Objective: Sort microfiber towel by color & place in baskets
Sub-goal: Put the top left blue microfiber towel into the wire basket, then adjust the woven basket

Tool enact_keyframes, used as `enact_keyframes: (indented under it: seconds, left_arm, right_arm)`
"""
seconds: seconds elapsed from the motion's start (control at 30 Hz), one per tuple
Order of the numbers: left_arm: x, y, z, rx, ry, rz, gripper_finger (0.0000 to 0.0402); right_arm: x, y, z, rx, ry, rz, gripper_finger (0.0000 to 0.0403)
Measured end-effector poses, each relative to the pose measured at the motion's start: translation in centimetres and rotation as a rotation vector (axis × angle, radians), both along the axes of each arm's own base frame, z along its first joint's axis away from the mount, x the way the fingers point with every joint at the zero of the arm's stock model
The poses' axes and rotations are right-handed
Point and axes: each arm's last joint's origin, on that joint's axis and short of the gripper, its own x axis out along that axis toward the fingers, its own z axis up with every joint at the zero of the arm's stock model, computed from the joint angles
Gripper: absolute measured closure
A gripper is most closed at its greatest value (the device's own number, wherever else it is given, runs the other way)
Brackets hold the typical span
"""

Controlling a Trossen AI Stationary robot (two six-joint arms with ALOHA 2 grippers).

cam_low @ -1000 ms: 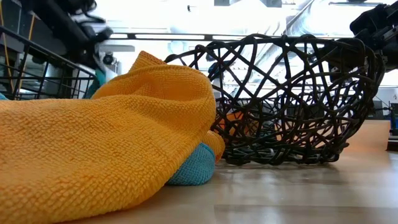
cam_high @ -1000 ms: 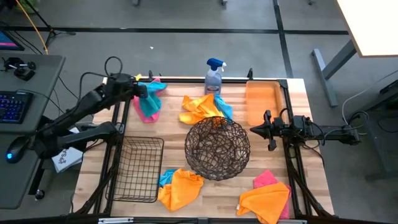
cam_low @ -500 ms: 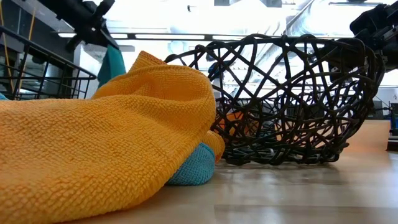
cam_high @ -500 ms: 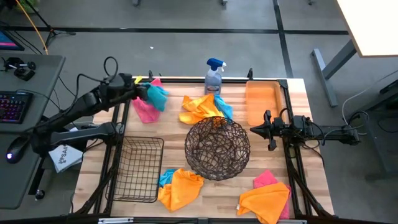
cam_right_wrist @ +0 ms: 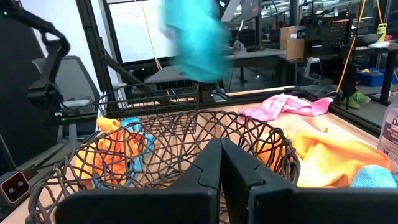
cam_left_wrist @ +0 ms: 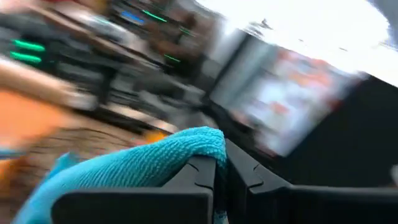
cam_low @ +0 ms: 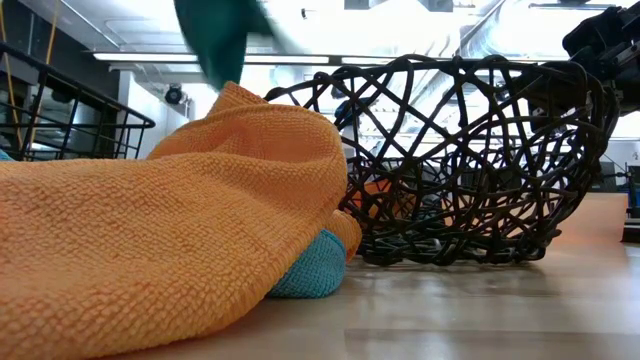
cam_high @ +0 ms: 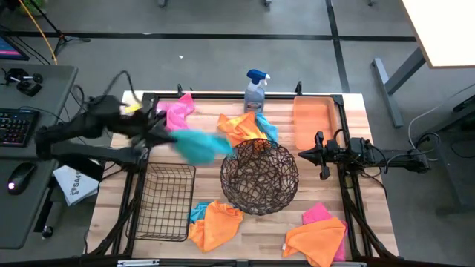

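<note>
My left gripper [cam_high: 167, 138] is shut on a teal-blue towel [cam_high: 199, 145] and carries it in the air between the black wire basket [cam_high: 165, 200] and the round woven basket [cam_high: 260, 176]. The low view shows the towel [cam_low: 215, 35] hanging high up, and the right wrist view shows it [cam_right_wrist: 196, 37] beyond the round basket. A pink towel [cam_high: 177, 111] lies crumpled at the far left corner. My right gripper [cam_high: 320, 156] waits shut, just right of the round basket, below the orange tray [cam_high: 312, 122]. My left gripper pinches the teal-blue towel between its two fingers [cam_left_wrist: 200, 177] at a bunched edge [cam_left_wrist: 202, 142]; how many layers cannot be told. The towel is lifted clear of the table and trails from the fingers toward the round basket.
A spray bottle [cam_high: 256, 90] stands at the far edge. Orange and teal towels [cam_high: 241, 127] lie behind the round basket. An orange towel over a teal one [cam_high: 215, 222] lies at the near edge, and a pink and orange pair [cam_high: 318, 233] at the near right.
My left gripper has lifted the teal-blue towel off the pink one at the far left corner and swung it fast toward the table's right and near side, up to the round basket. The pink towel has stayed on the table. The right arm has kept still.
</note>
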Motion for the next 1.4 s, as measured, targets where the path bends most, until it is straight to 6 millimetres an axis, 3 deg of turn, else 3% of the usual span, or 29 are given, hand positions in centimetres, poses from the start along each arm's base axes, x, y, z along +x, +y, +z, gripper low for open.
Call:
enact_keyframes:
  seconds: [0.1,0.2,0.4,0.6,0.73,0.83,0.97,1.2,1.3,1.4]
  left_arm:
    - [-1.4,-1.7,0.7,-0.030,0.104,-0.182,0.0401]
    - [-2.8,-2.8,0.1,-0.074,0.309,-0.265,0.0401]
    - [-4.7,-3.3,-3.0,-0.062,0.709,-0.118,0.0401]
    - [-2.4,-5.2,-7.5,0.023,0.924,-0.027,0.0401]
    - [-1.1,-6.9,-10.8,0.098,1.080,-0.050,0.0400]
    - [-0.7,-8.1,-12.2,0.152,1.152,-0.072,0.0389]
    - [0.4,-9.7,-13.2,0.185,1.191,-0.127,0.0345]
    - [3.3,-12.6,-14.6,0.159,1.229,-0.326,0.0213]
    - [5.1,-13.2,-13.7,0.102,1.249,-0.404,0.0163]
    - [8.0,-13.1,-11.2,0.052,1.179,-0.409,0.0133]
  right_arm:
    - [0.0,0.0,0.0,0.000,0.000,0.000,0.0402]
    - [0.0,0.0,0.0,0.000,0.000,0.000,0.0402]
    - [0.0,0.0,0.0,0.000,0.000,0.000,0.0402]
    - [0.0,0.0,0.0,0.000,0.000,0.000,0.0402]
    - [0.0,0.0,0.0,0.000,0.000,0.000,0.0402]
    - [0.0,0.0,0.0,0.000,0.001,0.000,0.0402]
    - [0.0,0.0,0.0,0.000,0.001,0.000,0.0402]
    - [0.0,0.0,0.0,0.000,0.000,0.000,0.0402]
    - [0.0,0.0,0.0,0.000,0.000,0.000,0.0402]
    - [0.0,0.0,0.0,0.000,0.001,0.000,0.0402]
